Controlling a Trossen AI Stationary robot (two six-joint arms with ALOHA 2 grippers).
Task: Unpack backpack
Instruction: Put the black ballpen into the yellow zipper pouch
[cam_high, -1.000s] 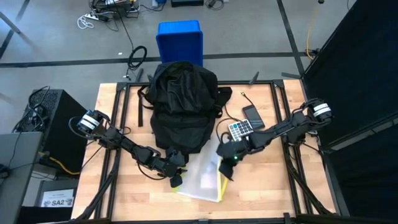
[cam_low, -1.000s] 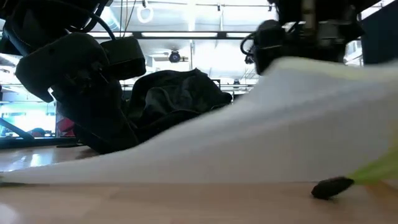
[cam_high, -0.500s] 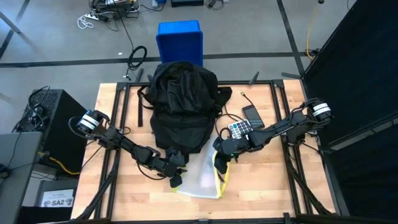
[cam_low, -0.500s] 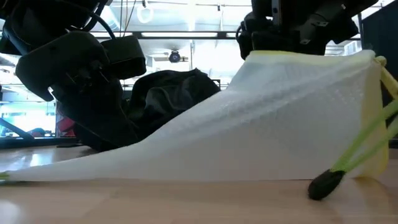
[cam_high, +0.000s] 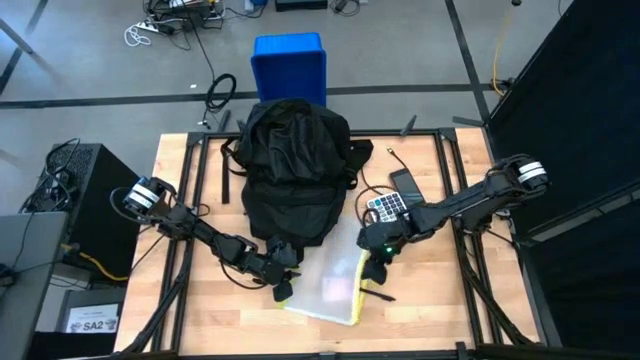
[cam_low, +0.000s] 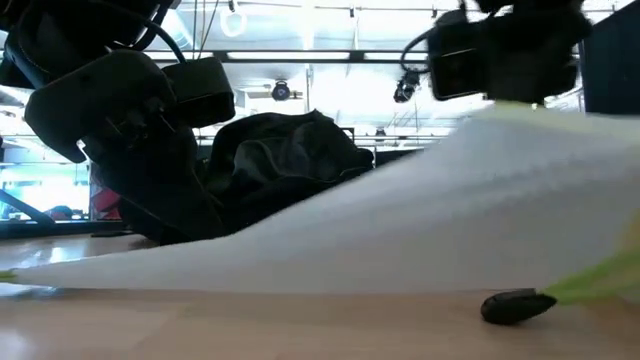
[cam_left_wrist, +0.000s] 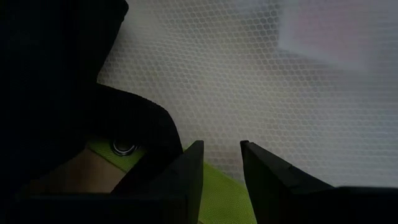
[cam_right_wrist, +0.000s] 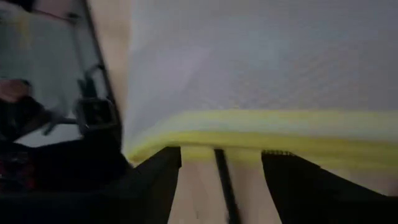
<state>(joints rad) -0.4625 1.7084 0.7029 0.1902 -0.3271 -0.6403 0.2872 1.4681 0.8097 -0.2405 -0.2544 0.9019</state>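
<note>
Computer tower (cam_high: 85, 200), black, off the wooden surface's (cam_high: 180, 150) left edge, cables beside it.

Left gripper (cam_high: 283, 288): low on the surface, at the near-left corner of a white mesh pouch (cam_high: 325, 290). In the left wrist view its fingers (cam_left_wrist: 186, 180) stand only a narrow gap apart, with the pouch's white honeycomb mesh (cam_left_wrist: 261, 93) and a yellow-green edge just in front of them; whether they pinch the fabric cannot be told.

Backpack (cam_high: 295, 170): large, black fabric, slumped at the middle of the surface toward its far side, straps spilling at its sides. In the low view it shows as a dark mound (cam_low: 285, 160) behind the pouch.

Blue plastic bin (cam_high: 290, 65): on the floor beyond the far edge of the surface, behind the backpack.

White mesh pouch: just in front of the backpack, its right side raised off the surface, yellow-green trim along its right edge; a small black pull tab (cam_low: 515, 305) lies on the wood at its near right corner.

Right gripper (cam_high: 372, 268): just beside the pouch's right edge. In the right wrist view its fingers (cam_right_wrist: 155, 180) are spread apart, the yellow trim (cam_right_wrist: 249, 127) lying across the gap, not clamped.

Calculator (cam_high: 385, 207) and a dark phone (cam_high: 406, 186): right of the backpack, side by side.
</note>
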